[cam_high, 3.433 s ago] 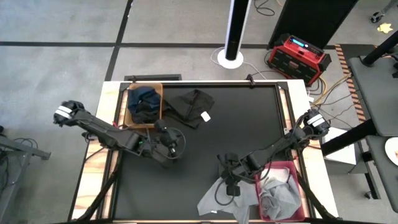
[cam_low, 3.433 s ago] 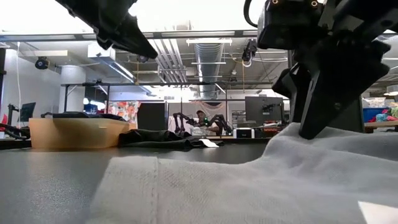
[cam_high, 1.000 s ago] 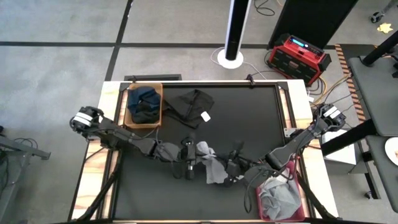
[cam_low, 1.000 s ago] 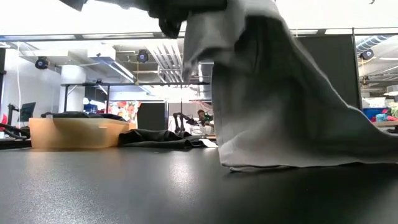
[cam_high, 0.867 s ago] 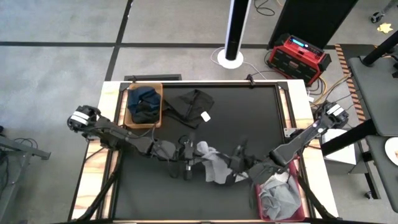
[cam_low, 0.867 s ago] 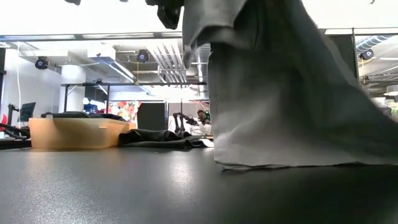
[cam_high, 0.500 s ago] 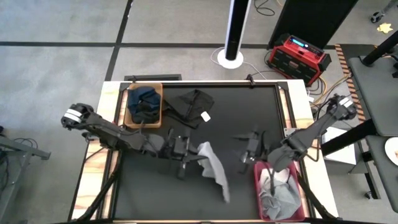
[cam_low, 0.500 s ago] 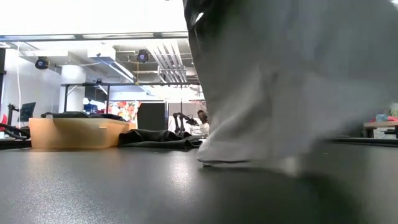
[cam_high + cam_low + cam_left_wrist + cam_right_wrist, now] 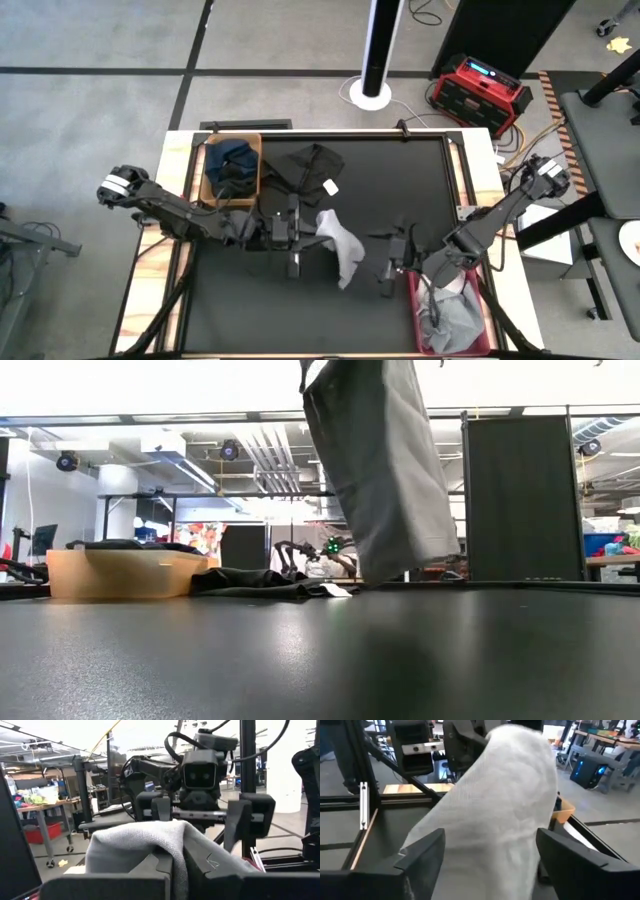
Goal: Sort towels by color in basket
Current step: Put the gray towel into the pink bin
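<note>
A grey towel point(image 9: 338, 243) hangs over the middle of the table from my left gripper point(image 9: 308, 228), which is shut on it. In the low view the grey towel point(image 9: 380, 470) hangs with its lower edge clear of the table. My right gripper point(image 9: 386, 262) stands open just right of the towel, its fingers apart with nothing between them. A black towel point(image 9: 308, 166) with a white tag lies flat at the far middle. Navy towels point(image 9: 232, 165) lie in the wooden basket point(image 9: 256, 160). Another grey towel point(image 9: 445, 318) lies in the red basket point(image 9: 412, 298). My left gripper pinches a bunched upper part of the grey towel point(image 9: 167, 834) between its two fingers point(image 9: 125, 879). The fingers come in about level from the table's left. The cloth drapes over the fingertips and hangs slack below them, lifted clear of the table.
The wooden basket stands at the far left of the black table top, the red basket at the near right corner. Bare table point(image 9: 250, 300) lies along the near left. A red box point(image 9: 478, 88) and a white pole base point(image 9: 372, 92) stand on the floor beyond.
My right gripper has opened, let go of the grey towel and drawn back toward the table's right. My left gripper has risen and tipped up with the towel. The towel's lower edge, which lay on the table, now hangs clear from the left gripper alone.
</note>
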